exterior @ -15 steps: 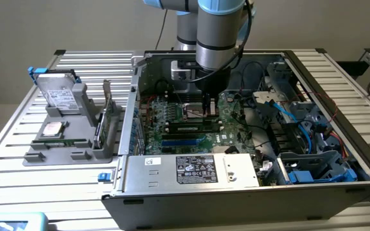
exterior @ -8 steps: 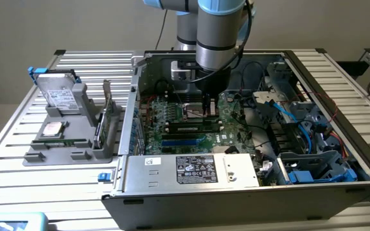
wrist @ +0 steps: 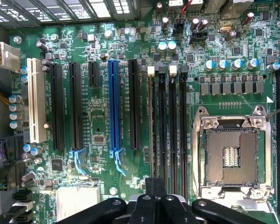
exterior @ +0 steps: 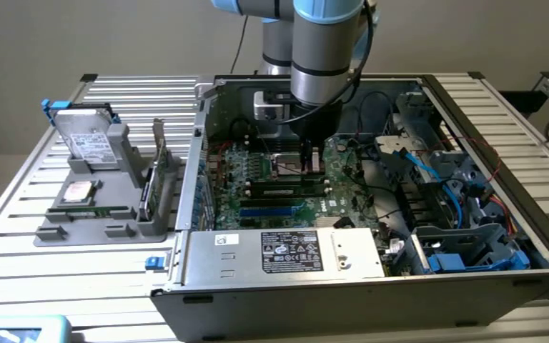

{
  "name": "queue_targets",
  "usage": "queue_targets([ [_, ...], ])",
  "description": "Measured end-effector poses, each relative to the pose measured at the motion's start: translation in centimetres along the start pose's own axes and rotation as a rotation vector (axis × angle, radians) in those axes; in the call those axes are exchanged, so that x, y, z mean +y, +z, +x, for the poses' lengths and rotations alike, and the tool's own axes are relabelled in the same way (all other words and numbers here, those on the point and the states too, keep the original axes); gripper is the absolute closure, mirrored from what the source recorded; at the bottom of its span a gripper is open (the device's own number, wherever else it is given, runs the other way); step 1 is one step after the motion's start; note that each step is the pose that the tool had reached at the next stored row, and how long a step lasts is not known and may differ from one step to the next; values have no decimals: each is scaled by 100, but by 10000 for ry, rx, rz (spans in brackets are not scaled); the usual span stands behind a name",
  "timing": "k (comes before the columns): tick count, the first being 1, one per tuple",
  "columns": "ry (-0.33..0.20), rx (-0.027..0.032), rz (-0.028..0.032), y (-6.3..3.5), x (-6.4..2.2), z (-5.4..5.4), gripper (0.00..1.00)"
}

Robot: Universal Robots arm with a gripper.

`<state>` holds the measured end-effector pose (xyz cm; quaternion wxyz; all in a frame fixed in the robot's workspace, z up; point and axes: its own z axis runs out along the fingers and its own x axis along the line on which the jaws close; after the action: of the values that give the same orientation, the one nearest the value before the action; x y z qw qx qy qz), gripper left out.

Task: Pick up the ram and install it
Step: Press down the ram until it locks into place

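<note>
The ram (exterior: 94, 212) looks like the thin green strip lying along the front of the grey parts fixture (exterior: 83, 233), outside the computer case at the exterior view's left. My gripper (exterior: 292, 151) hangs inside the open case, over the motherboard and far from that strip. In the wrist view the gripper (wrist: 155, 200) is shut, its black fingers (wrist: 144, 207) pressed together with nothing green between them. It hovers over one end of the black memory slots (wrist: 168, 130), which run beside the bare processor socket (wrist: 232, 151).
A silver hard drive (exterior: 88, 139) and a broader green expansion card (exterior: 160, 168) stand on the same fixture. The case walls (exterior: 198, 164), a power supply box (exterior: 284, 251), cables and a drive cage (exterior: 465, 250) hem in the motherboard. A blue slot (wrist: 113, 105) lies near the memory slots.
</note>
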<state>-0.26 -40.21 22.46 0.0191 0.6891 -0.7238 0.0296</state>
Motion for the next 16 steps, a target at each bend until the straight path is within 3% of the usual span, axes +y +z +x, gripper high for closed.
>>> queue_targets([
  [4, 7, -15, 4, -44, 36, 3, 89],
  [11, 8, -6, 4, -76, 234, 15, 89],
  [16, 13, -10, 78, -79, 407, 20, 89],
])
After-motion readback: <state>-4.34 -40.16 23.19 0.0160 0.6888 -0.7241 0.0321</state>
